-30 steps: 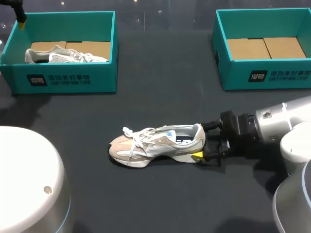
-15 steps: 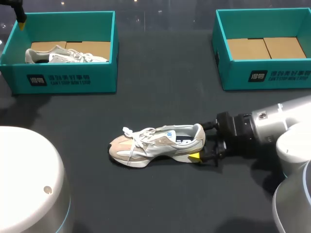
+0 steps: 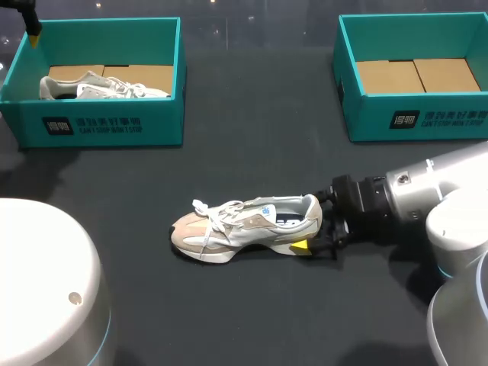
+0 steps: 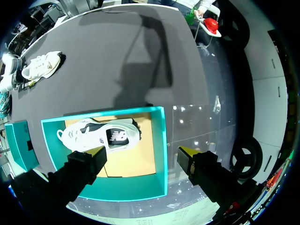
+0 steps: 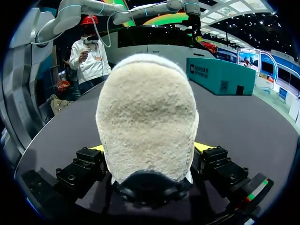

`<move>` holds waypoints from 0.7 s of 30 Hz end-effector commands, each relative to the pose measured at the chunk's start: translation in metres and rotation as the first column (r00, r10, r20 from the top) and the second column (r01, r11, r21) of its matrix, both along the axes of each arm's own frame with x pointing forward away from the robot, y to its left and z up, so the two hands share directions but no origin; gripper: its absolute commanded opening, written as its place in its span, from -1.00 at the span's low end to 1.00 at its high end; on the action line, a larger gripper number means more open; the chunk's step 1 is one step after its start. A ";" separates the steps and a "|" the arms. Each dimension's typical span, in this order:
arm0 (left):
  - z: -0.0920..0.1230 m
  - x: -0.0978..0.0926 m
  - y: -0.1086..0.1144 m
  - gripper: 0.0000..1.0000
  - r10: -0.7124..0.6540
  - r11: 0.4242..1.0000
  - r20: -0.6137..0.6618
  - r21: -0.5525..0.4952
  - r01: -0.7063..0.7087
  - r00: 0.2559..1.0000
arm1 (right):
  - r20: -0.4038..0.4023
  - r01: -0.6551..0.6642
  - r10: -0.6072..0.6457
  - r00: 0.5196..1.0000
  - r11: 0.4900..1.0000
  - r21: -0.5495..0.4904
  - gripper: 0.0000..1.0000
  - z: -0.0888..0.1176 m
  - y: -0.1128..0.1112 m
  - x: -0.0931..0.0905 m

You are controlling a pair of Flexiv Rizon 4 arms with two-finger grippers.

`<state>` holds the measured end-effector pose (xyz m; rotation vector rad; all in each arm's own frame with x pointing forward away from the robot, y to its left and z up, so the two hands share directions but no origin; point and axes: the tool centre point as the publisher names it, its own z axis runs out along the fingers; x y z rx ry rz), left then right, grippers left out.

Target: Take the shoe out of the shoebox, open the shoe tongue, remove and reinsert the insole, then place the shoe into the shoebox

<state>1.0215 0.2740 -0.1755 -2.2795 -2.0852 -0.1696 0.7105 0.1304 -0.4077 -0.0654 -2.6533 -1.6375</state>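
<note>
A beige and white sneaker [image 3: 244,227] lies on its sole mid-table, toe to the left. My right gripper [image 3: 316,223] is open at its heel, one yellow fingertip [image 3: 301,245] at the near side of the sole. In the right wrist view the fuzzy heel [image 5: 147,122] stands between the fingers, and I cannot tell whether they touch it. My left gripper [image 3: 30,23] hangs open over the far left corner, above the left teal shoebox [image 3: 91,126]. A second white sneaker [image 4: 101,136] lies in that box, below the open left gripper [image 4: 140,157].
A second teal shoebox [image 3: 427,118] stands at the far right, only cardboard showing in it. The left shoebox [image 5: 215,75] also shows ahead and to the side of the heel. A white robot base [image 3: 46,290] fills the near left corner.
My right gripper has slid left along the table, closing in around the sneaker's heel. The sneaker and the left arm have not moved.
</note>
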 end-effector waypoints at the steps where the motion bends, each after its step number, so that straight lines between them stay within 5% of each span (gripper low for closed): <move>1: 0.000 -0.001 0.000 1.00 -0.001 1.000 0.002 0.001 0.001 1.000 | 0.000 -0.004 0.004 1.000 1.000 -0.003 0.45 -0.003 0.007 0.002; 2: 0.000 -0.001 0.000 1.00 -0.001 1.000 0.002 0.001 0.001 1.000 | 0.000 -0.004 0.004 1.000 1.000 -0.003 -0.03 -0.003 0.007 0.002; 5: 0.000 -0.001 0.000 1.00 -0.001 1.000 0.002 0.001 0.001 1.000 | 0.001 -0.002 0.002 1.000 1.000 0.001 -1.00 -0.004 0.007 0.000; 21: 0.000 -0.001 0.000 1.00 -0.001 1.000 0.002 0.001 0.001 1.000 | 0.005 -0.009 0.009 1.000 1.000 0.015 -1.00 -0.005 0.008 -0.004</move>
